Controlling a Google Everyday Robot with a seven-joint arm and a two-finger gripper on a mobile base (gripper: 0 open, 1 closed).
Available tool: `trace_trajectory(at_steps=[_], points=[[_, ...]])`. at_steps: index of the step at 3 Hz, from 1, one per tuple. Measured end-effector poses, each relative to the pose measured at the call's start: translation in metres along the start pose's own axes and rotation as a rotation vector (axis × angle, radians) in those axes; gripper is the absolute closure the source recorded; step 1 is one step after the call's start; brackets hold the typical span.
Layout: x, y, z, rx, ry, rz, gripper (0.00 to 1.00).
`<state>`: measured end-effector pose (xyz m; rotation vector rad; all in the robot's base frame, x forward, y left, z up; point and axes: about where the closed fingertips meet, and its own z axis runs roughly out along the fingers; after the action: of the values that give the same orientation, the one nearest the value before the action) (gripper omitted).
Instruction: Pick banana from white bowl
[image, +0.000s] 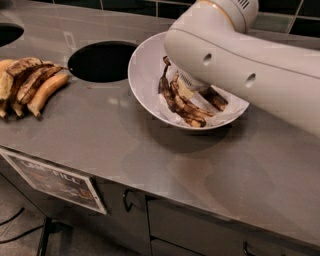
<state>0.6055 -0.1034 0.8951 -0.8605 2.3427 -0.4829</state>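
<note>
The white bowl (145, 75) stands on the steel counter, right of centre. Inside it lies a joined pair of curved blackened bananas (176, 102). Right of them a darker brown-black banana (216, 99) shows only in part; the rest is hidden under my arm. My white arm (240, 55) reaches in from the upper right over the bowl. My gripper (186, 86) is down inside the bowl at the bananas, mostly hidden by the arm. I cannot tell whether it touches or holds a banana.
A bunch of yellower bananas with brown patches (30, 85) lies at the left on the counter. A round hole (102, 61) opens in the counter left of the bowl, with another at the far left (7, 34). The counter's front edge has a label (50, 180) and cabinet doors below.
</note>
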Motion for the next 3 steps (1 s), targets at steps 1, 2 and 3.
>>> trace_trajectory(at_steps=[1,2,3], points=[[0.0050,-0.0003,0.0044,-0.007,0.008,0.009,0.46],[0.0089,-0.0011,0.0079,-0.011,0.015,0.014,0.47],[0.0122,-0.0023,0.0118,-0.011,0.024,0.016,0.47]])
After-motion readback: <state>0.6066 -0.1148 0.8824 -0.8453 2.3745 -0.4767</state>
